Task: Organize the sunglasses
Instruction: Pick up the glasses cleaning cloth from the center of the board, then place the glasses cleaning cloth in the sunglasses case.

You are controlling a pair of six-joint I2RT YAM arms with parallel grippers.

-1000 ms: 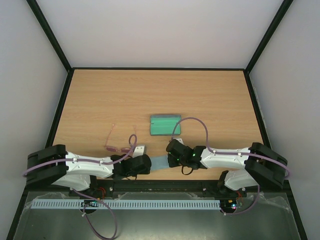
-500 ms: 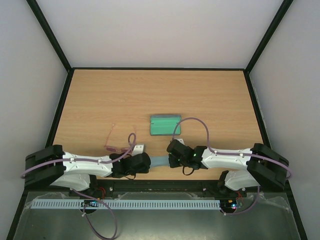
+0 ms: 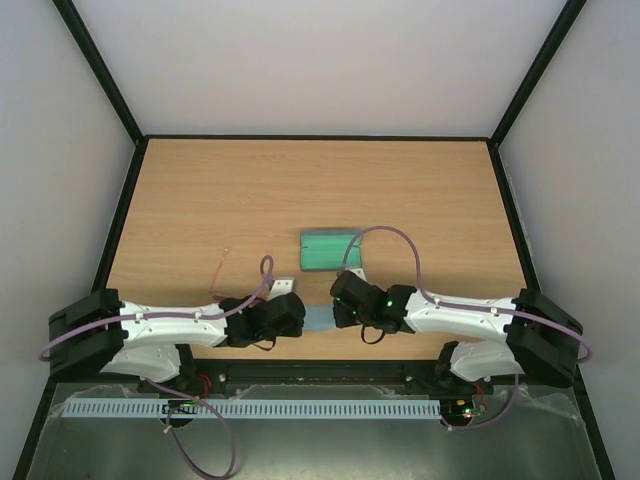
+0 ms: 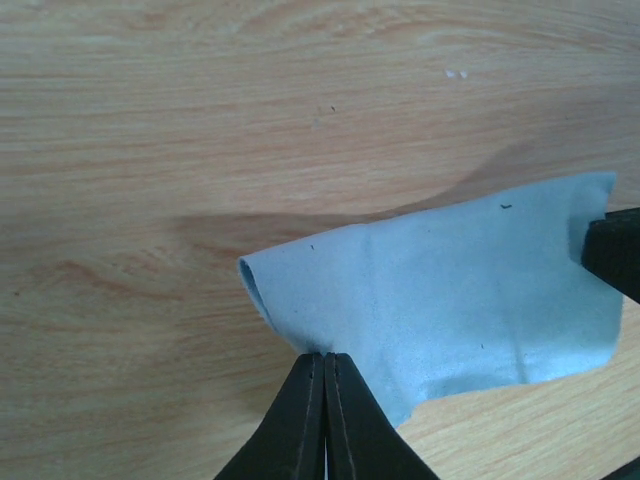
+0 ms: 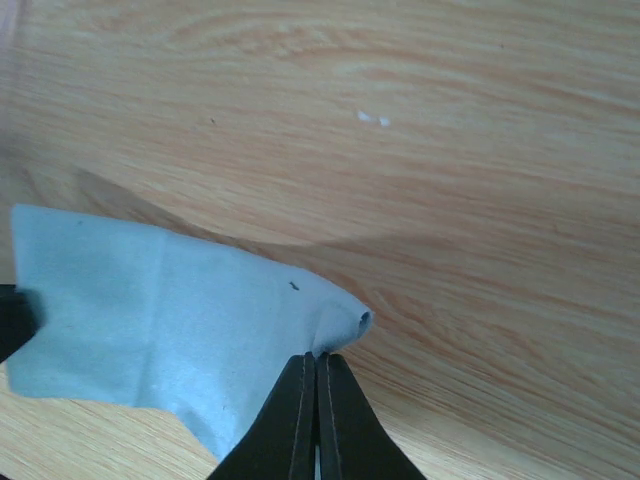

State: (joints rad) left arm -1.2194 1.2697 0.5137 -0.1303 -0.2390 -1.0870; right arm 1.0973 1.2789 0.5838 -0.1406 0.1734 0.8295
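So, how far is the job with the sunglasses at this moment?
Done: little; the case lies open, with only green lining showing. In hand: the left gripper and right gripper each pinch an end of the cloth, held between them. Left: the sunglasses lie on the table beside the left arm, outside the case; they probably go in.

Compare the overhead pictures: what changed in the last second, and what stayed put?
Both arms edged toward each other, so less of the light blue square cloth shows between them. The left gripper finished closing on one edge; the right gripper kept its pinch. The left arm now hides most of the thin pink-framed sunglasses, which, like the green-lined oblong case, stayed put.
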